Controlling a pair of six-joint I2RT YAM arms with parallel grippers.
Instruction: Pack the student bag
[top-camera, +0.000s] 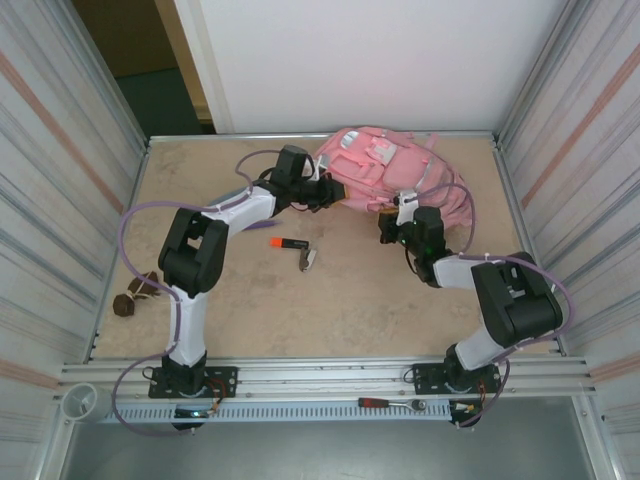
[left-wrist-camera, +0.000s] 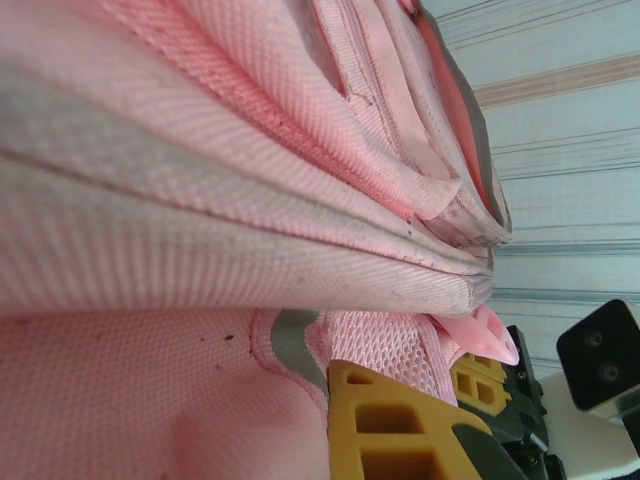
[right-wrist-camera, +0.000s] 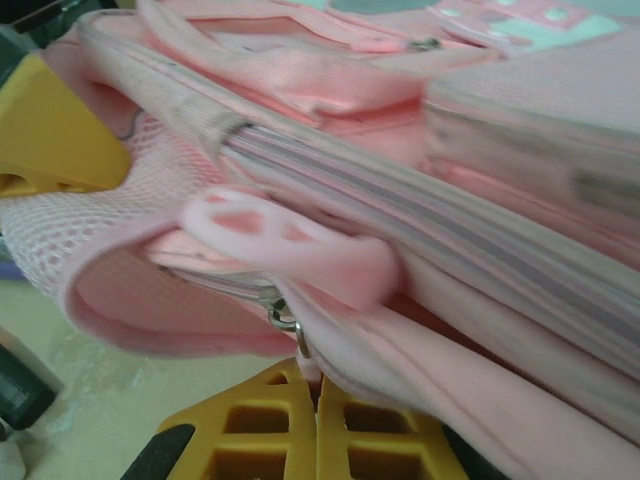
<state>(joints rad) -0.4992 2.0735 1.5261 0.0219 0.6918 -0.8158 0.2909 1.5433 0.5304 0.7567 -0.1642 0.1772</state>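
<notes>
Right gripper (right-wrist-camera: 313, 390) clasps bag (right-wrist-camera: 480, 200) — beige table (top-camera: 350, 300), walls (top-camera: 70, 110)

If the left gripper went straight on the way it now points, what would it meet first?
The student bag: the left gripper points straight into it, and the pink fabric lies right at its fingertips, probably touching.

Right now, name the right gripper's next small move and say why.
Probably draw the zipper pull slowly along its track: the right gripper looks shut on it, the student bag looks zipped, and the left gripper sits against the fabric.
</notes>
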